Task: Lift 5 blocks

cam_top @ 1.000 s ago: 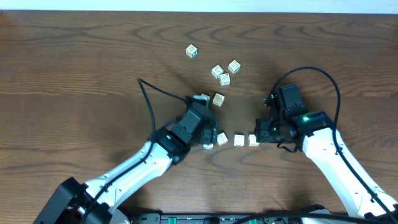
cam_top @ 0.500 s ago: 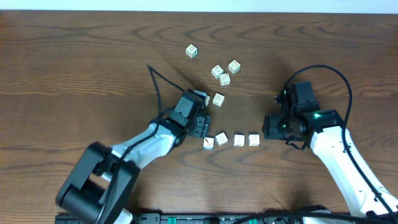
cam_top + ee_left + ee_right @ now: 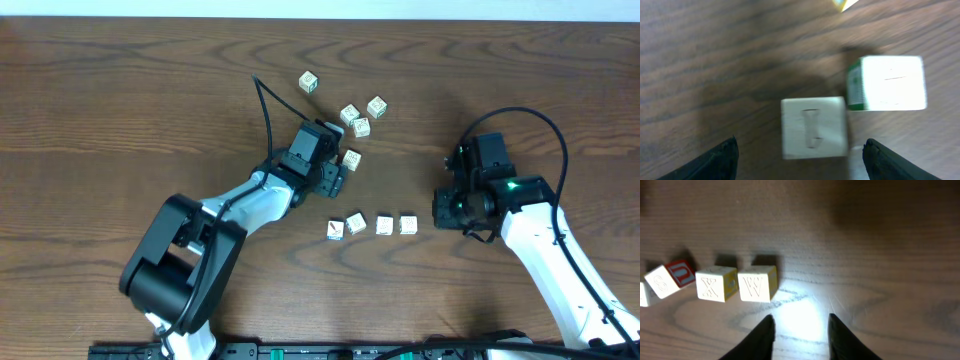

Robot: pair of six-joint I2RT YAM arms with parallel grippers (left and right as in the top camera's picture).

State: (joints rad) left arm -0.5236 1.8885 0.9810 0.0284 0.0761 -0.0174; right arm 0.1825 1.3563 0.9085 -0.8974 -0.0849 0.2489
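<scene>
Since the frame a second ago, the left hand (image 3: pixel 337 157) is found carried down and away from the row of four blocks (image 3: pixel 371 225) to the loose group farther back. The right hand (image 3: pixel 437 212) is found drawn off to the right of the row's end and narrowed.

Nine blocks are counted on the worktop (image 3: pixel 120 100) from overhead. Four are in the row near the front, one lone block (image 3: pixel 309 82) lies farthest back, three are clustered (image 3: pixel 361 127) together, and one (image 3: pixel 351 158) lies at the left hand.

The left hand is held wide. In its wrist view the nearest block (image 3: pixel 814 127) is seen lying on the worktop between the two fingers (image 3: pixel 722 159), gripped by neither. A green-sided block (image 3: pixel 887 82) is seen near its far corner, and whether the two touch cannot be told. A yellow scrap (image 3: pixel 845 4) is cut off by the top edge. This view is blurred, so the printed marks cannot be read.

The right hand is held narrow and empty, and bare worktop is seen between its fingers (image 3: pixel 762 336). Ahead and to the left, three blocks of the row are seen whole: the W block (image 3: pixel 757 283), the X block (image 3: pixel 716 284) and a tilted block with a red U (image 3: pixel 667 278). The fourth is cut off by the left edge.
</scene>
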